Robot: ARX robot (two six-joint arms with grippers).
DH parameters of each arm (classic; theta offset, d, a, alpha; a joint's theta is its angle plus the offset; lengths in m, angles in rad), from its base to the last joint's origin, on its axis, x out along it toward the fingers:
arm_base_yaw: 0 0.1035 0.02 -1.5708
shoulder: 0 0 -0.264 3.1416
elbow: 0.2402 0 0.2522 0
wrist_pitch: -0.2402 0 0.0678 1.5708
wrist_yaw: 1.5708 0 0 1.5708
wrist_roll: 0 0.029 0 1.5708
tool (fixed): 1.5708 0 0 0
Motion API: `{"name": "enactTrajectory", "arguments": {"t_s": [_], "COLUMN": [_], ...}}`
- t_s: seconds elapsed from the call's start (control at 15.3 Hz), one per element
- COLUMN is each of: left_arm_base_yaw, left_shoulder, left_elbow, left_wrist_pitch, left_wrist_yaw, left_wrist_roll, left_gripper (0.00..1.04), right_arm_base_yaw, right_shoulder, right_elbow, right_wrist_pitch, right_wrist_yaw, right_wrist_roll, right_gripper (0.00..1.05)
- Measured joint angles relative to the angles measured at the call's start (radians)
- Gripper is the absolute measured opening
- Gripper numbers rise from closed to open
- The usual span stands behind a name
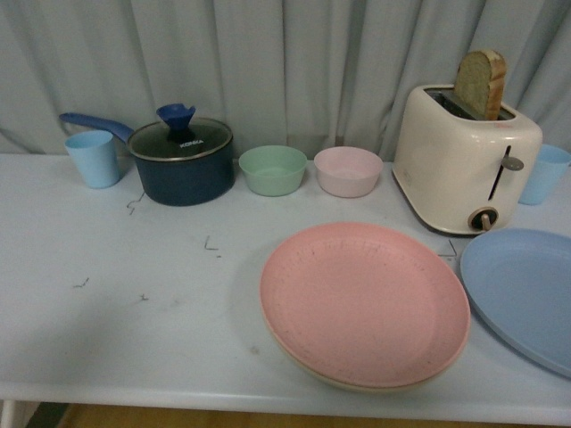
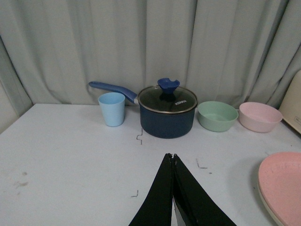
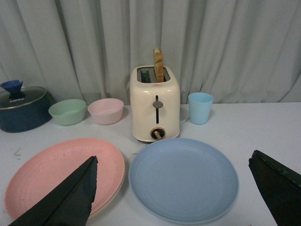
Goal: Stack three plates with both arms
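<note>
Near the front edge of the pale counter (image 1: 134, 312), the pink plate (image 1: 364, 303) is resting on top of the cream plate (image 1: 370, 387), whose thin beige rim is just peeking out beneath it. The blue plate (image 1: 526, 294) is lying flat just beside the pair on the robot's right, not yet stacked. The left pincer (image 2: 173, 159) is hanging over bare counter with its jaws pressed together, gripping nothing. The right pincer (image 3: 174, 160) is hovering with jaws spread wide and empty, the blue plate lying ahead of them. Along the grey curtain (image 1: 285, 62), a lidded navy saucepan (image 1: 183, 165), a green bowl (image 1: 272, 169), a pink bowl (image 1: 348, 171) and a cream toaster (image 1: 464, 165) holding 1 bread slice (image 1: 482, 82) are standing in a row, with 2 light blue cups (image 1: 93, 159) bookending it.
</note>
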Motion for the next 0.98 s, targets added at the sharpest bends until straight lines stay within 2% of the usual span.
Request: {"name": "enactTrajectory", "arguments": {"t_s": [0.07,0.13,0.59,0.98], "left_arm_base_yaw": [0.051,0.087,0.084,0.084], "left_shoulder": [-0.048,-0.049,-0.369,-0.563], "left_elbow": [-0.015,-0.05,-0.079,-0.079], "left_wrist_pitch": [-0.026,0.027,-0.278,-0.461], "left_wrist_yaw": [0.065,0.076,0.089,0.089], "left_wrist_roll": [0.001,0.001,0.001,0.001], "left_gripper": [0.02,0.02,0.02,0.02], "right_arm_base_yaw": [0.0,0.0,0.0,0.0], "right_shoulder": [0.0,0.0,0.0,0.0], "right_elbow": [0.0,0.0,0.0,0.0], "right_wrist_pitch": [0.0,0.0,0.0,0.0], "right_wrist_yaw": [0.0,0.0,0.0,0.0], "right_wrist_roll": [0.0,0.0,0.0,0.0], "right_gripper": [0.98,0.98,0.98,0.98]}}
